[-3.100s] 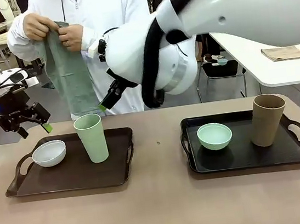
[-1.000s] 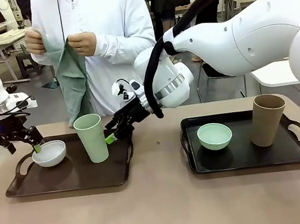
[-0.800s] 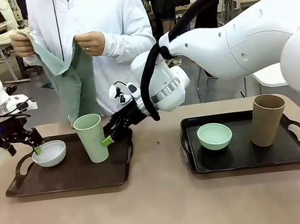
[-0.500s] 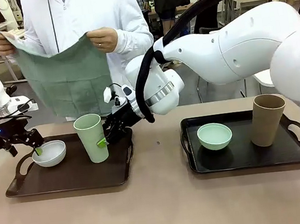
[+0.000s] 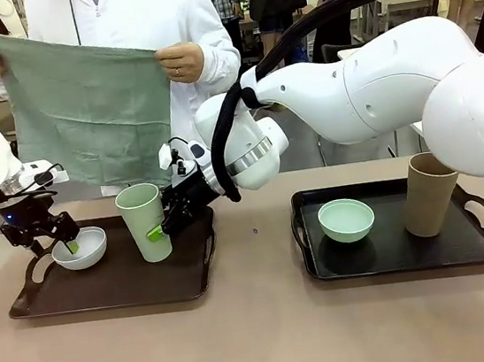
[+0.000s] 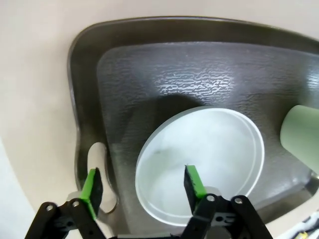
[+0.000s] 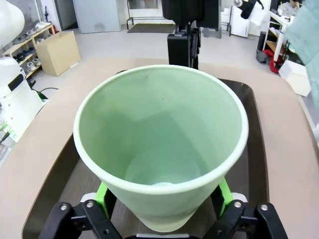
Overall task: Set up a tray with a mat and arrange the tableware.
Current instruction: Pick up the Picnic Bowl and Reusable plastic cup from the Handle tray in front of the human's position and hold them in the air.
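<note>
The white bowl (image 5: 83, 249) and the pale green tumbler (image 5: 144, 222) stand on the left dark tray (image 5: 114, 292). My left gripper (image 5: 55, 248) is open and straddles the bowl's near rim (image 6: 142, 184), one pad inside the bowl and one outside. My right gripper (image 5: 161, 228), reaching across from the right, is shut on the tumbler's lower half (image 7: 162, 194). The mint green bowl (image 5: 346, 219) and the tan-brown tumbler (image 5: 431, 193) sit on the right tray (image 5: 395, 259). A person at the far side holds a green cloth mat (image 5: 90, 112) spread wide.
The right arm's bulky white body (image 5: 373, 92) spans the space above the table's middle and the right tray. The left tray's handle cutout (image 6: 97, 164) lies just beside my left gripper's outer finger. Bare tan tabletop (image 5: 263, 339) runs along the front.
My right gripper moved left and closed around the pale green tumbler. My left gripper dropped onto the white bowl's rim. The person unfolded the green cloth.
</note>
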